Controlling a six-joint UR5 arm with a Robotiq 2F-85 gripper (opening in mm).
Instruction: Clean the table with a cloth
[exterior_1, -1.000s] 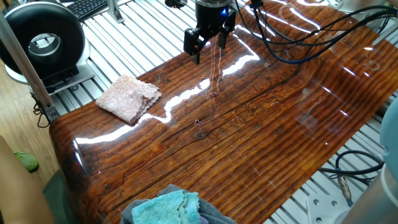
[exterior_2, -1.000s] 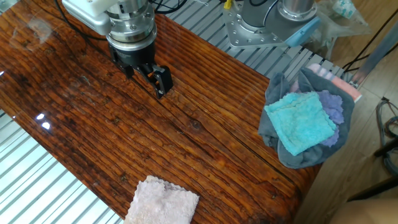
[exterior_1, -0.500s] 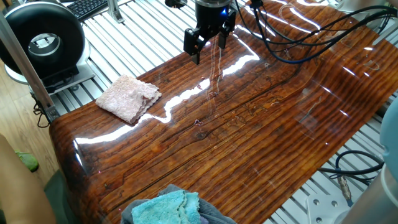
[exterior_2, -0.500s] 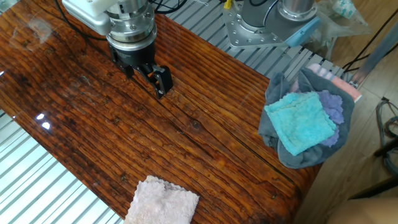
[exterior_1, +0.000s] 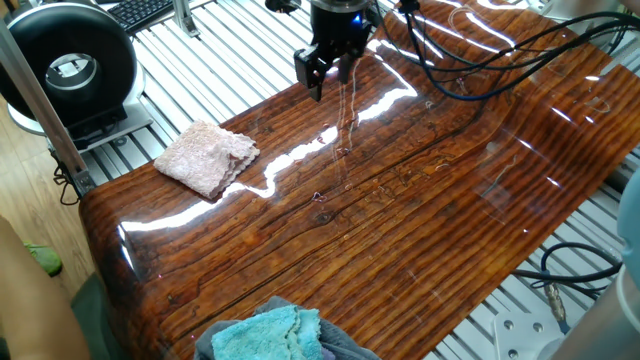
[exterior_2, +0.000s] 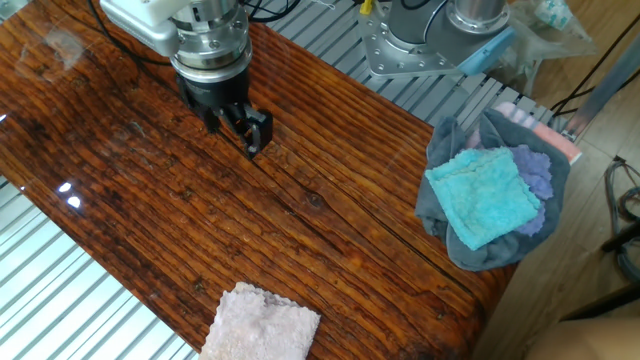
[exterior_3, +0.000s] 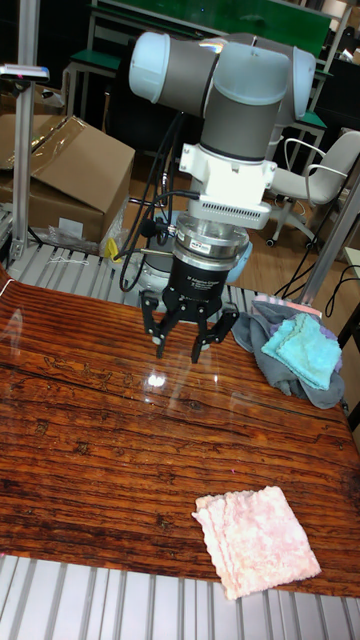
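The pale pink cloth lies flat near one corner of the glossy brown table, untouched. In the other fixed view the cloth is at the bottom edge of the table. In the tall view the cloth lies at the front right of the table. My gripper hovers over the far part of the tabletop, well away from the cloth. The gripper points down, open, with nothing between its fingers. The other fixed view shows the gripper well above the wood.
A turquoise cloth lies on a grey cloth heap at the table's end. Black cables hang from the robot arm above the table. A black round device and a keyboard sit on the ribbed metal frame beside the table.
The gripper's fingers stand a little closer together and it has shifted slightly. The pink cloth has not moved.
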